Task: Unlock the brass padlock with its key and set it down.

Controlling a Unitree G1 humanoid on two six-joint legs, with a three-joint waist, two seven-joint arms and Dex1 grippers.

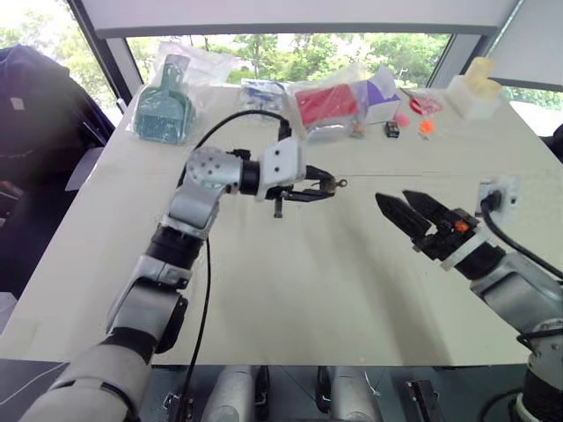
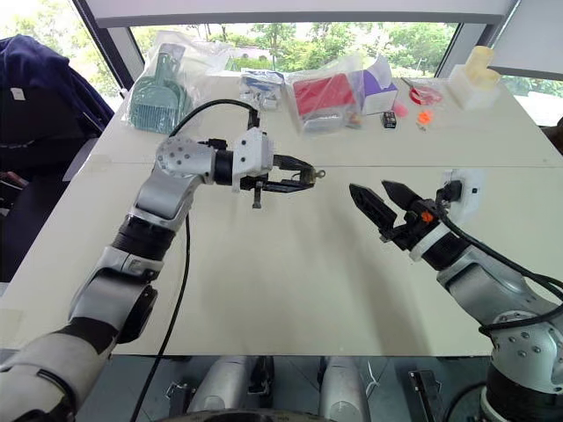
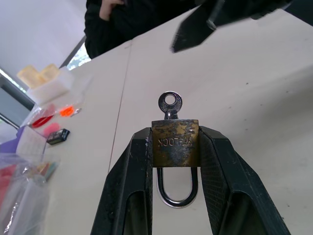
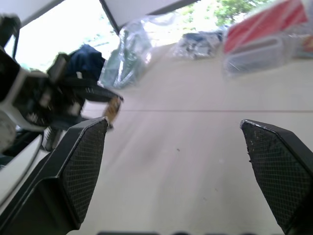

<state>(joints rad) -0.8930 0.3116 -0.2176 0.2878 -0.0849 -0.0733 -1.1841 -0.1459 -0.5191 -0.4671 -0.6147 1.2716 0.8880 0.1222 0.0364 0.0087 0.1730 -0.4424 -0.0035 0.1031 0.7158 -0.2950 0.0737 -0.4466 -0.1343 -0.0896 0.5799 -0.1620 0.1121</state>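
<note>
The brass padlock [image 3: 175, 142] is clamped by its body between the black fingers of my left gripper [image 1: 318, 187], which is shut on it and raised above the middle of the table [image 1: 290, 281]. Its silvery shackle [image 3: 177, 191] hangs back between the fingers. The key [image 3: 170, 104] sticks out of the lock's far end, pointing toward my right gripper [image 1: 392, 195]. That gripper hovers open a short way to the right of the lock, holding nothing. In the right wrist view the padlock [image 4: 113, 106] shows beyond the wide-apart fingers.
Along the table's far edge lie a bagged teal brush [image 1: 164, 110], a bagged red box [image 1: 327, 105], small black-and-orange trinkets [image 1: 392, 129] and a white container [image 1: 475, 92]. A white camera with a black cable sits on my right wrist. A person in dark clothes [image 3: 127, 14] stands beyond the table.
</note>
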